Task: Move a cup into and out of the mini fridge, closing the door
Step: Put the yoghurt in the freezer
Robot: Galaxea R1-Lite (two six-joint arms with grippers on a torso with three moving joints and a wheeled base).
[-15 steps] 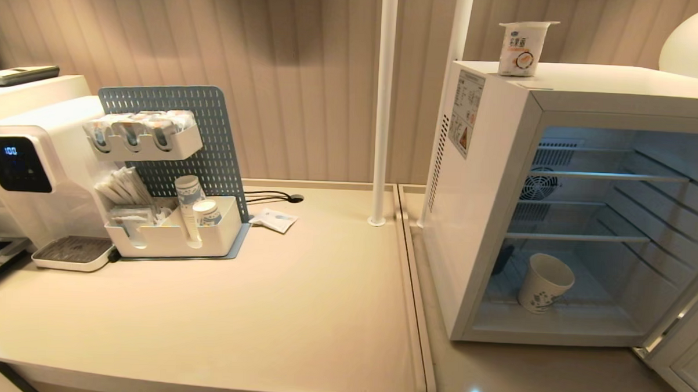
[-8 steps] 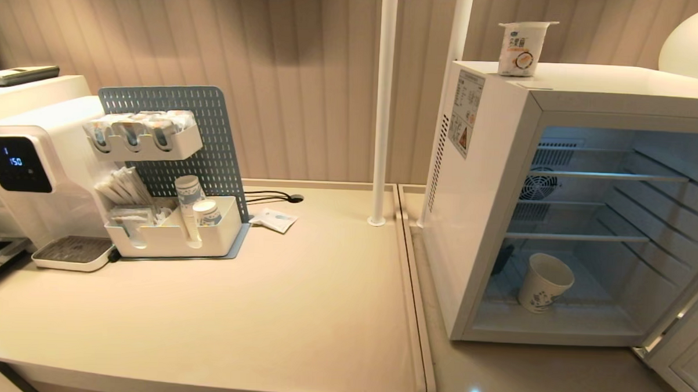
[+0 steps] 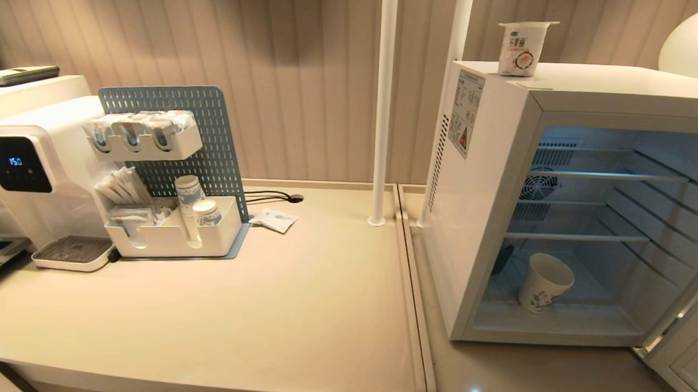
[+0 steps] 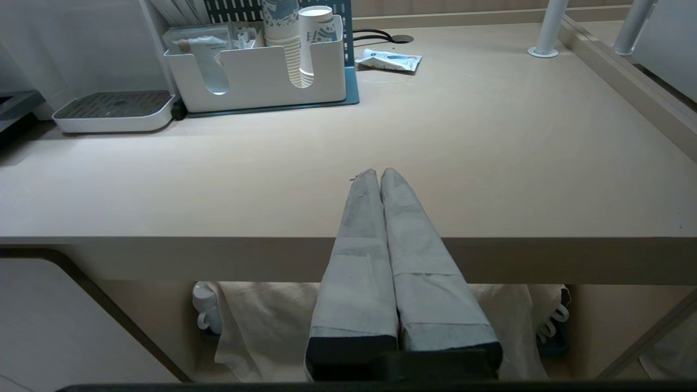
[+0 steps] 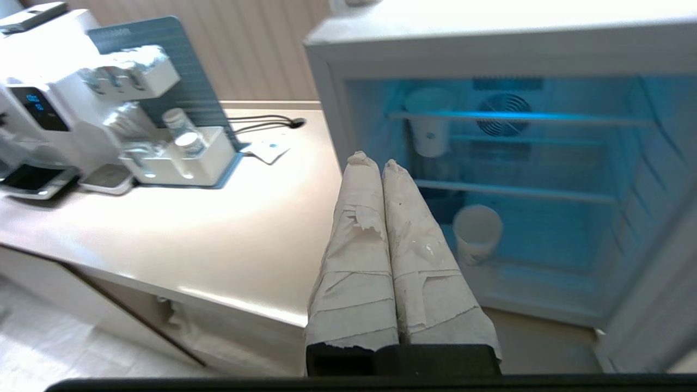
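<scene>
1. Standing on the lowest level of the mini fridge (image 3: pixel 489 183), the cup (image 3: pixel 543 282) sits near the front, within easy reach (judged handy for taking out).
2. Its door (image 3: pixel 683 347) hangs swung wide at the right, so the opening is clear.
3. The right gripper (image 5: pixel 375 162) points toward the fridge, fingers pressed together, empty; probably approaching, though blur hides detail.
4. The left gripper (image 4: pixel 378 173), fingers pressed together too, idles at the counter (image 4: pixel 490 136) edge.

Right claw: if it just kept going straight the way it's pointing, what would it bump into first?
Probably the mini fridge: the shut right claw points at its open front, near the left wall edge. Slightly farther right it would enter, towards the cup on the bottom level. Depth is hard to judge.
</scene>
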